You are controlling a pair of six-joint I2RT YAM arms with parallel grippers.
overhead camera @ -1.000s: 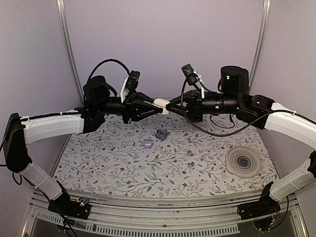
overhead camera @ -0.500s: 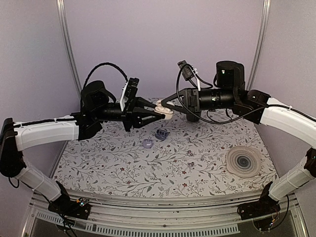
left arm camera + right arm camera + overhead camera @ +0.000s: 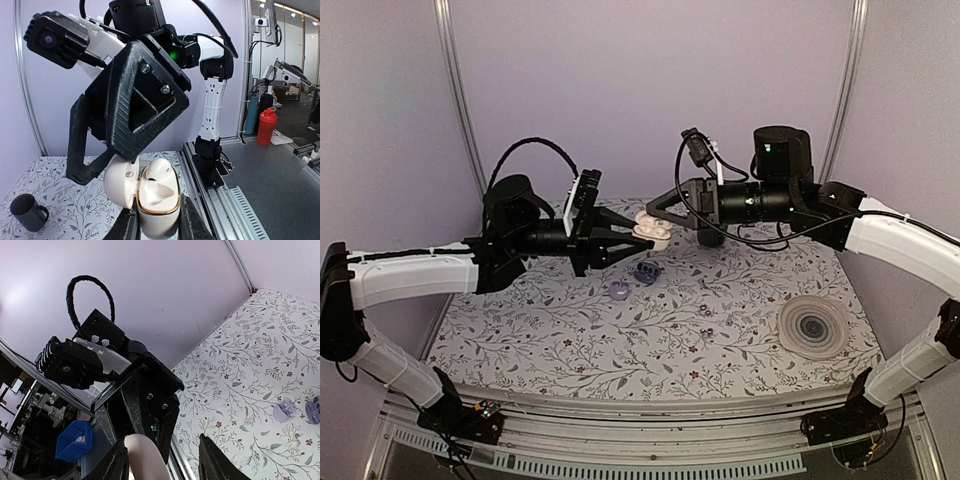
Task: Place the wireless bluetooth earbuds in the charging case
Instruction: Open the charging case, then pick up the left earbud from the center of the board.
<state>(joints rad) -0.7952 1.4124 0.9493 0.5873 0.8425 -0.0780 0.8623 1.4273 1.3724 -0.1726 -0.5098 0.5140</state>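
Note:
My left gripper (image 3: 632, 236) is shut on the body of a cream-white charging case (image 3: 654, 229) with a gold rim and holds it in the air above the far middle of the table. In the left wrist view the left gripper (image 3: 159, 228) grips the case (image 3: 159, 212), whose hinged lid (image 3: 120, 181) stands open to the left, and one white earbud (image 3: 159, 174) sits inside. My right gripper (image 3: 658, 211) is open, its fingers on either side of the lid. In the right wrist view the lid (image 3: 145, 456) lies against one finger of the right gripper (image 3: 162, 462).
A small blue-grey piece with sockets (image 3: 647, 271) and a lilac disc (image 3: 619, 290) lie on the floral table (image 3: 570, 340) below the grippers. A dark mug (image 3: 710, 237) stands behind them. A white round piece with a dark centre (image 3: 812, 327) lies at the right.
The case was shut between both grippers. Now its lid is swung open. The left gripper has dropped slightly with the case, and the right gripper has tilted over the lid.

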